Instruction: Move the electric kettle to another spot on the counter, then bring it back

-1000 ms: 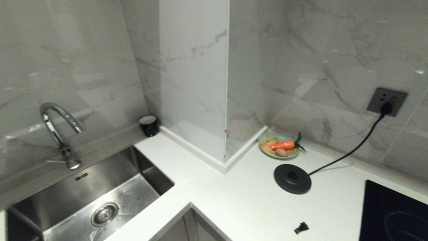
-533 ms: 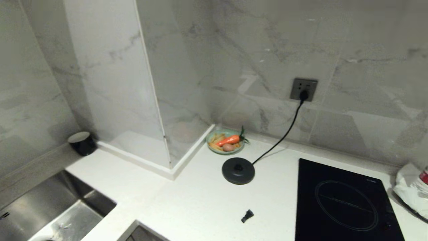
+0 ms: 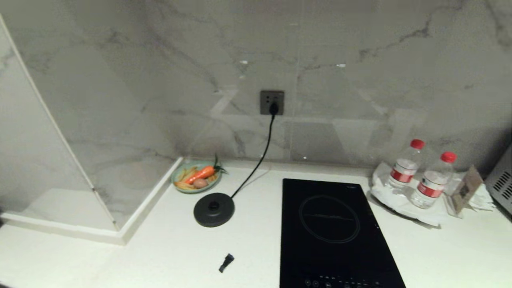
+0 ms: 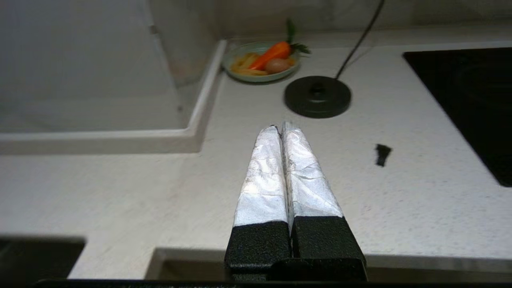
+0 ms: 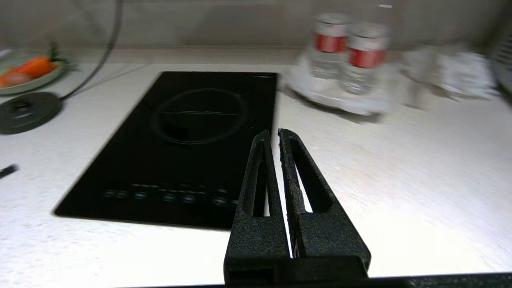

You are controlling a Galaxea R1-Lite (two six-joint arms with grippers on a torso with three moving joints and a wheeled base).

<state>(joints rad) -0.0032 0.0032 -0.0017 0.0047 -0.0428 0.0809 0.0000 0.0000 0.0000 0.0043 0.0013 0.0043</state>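
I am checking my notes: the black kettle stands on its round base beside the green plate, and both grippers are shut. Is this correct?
Not quite. The round base is bare; no kettle is visible in any view, as the head view shows. It does sit beside the green plate, and the left gripper and right gripper are shut.

Foil-wrapped left fingers (image 4: 264, 168), black right fingers (image 5: 260, 176)

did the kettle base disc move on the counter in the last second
No. The base disc keeps its place beside the green plate, cord to the wall socket; the whole view shifted because the camera turned.

Dim head view; right wrist view blurred, counter (image 5: 400, 224) glaring.
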